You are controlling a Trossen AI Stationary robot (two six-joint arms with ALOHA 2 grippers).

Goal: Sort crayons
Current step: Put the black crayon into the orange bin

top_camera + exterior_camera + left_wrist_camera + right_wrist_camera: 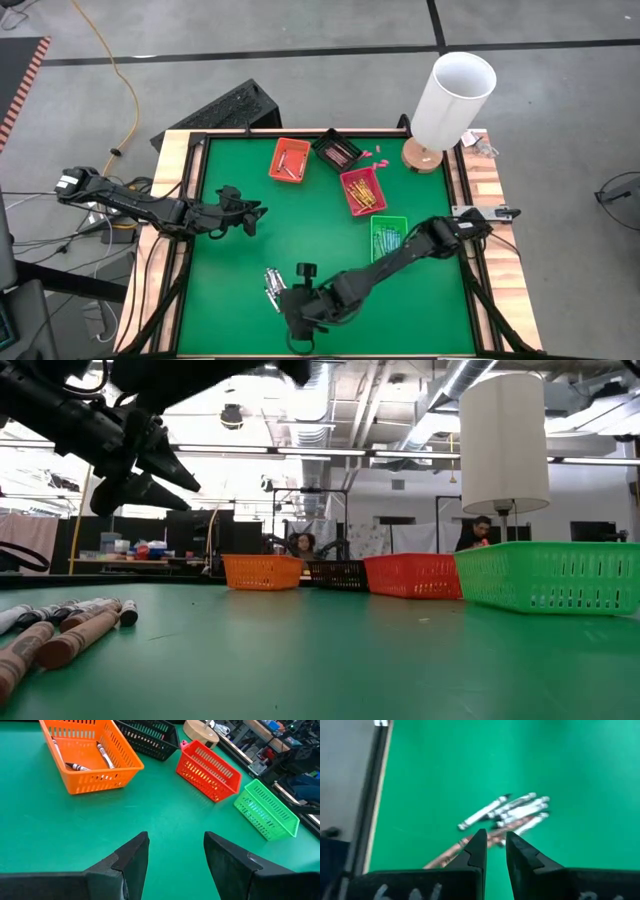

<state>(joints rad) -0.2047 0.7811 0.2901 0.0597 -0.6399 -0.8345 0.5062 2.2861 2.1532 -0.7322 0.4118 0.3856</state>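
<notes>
You are well into the sort, by the look of it — the orange basket holds a few crayons, the red basket a heap of yellow-orange ones, the green basket some pale ones, and the black basket appears to hold some too. What is left is the small cluster of loose crayons lying on the green bench near its front edge — white-wrapped and brownish sticks, touching one another. Your right pincer hangs just above that cluster, jaws narrow with only a slim gap, empty, the arm stretched low across the bench. Your left pincer waits over the left part of the bench, jaws partly open and empty, facing the baskets.
</notes>
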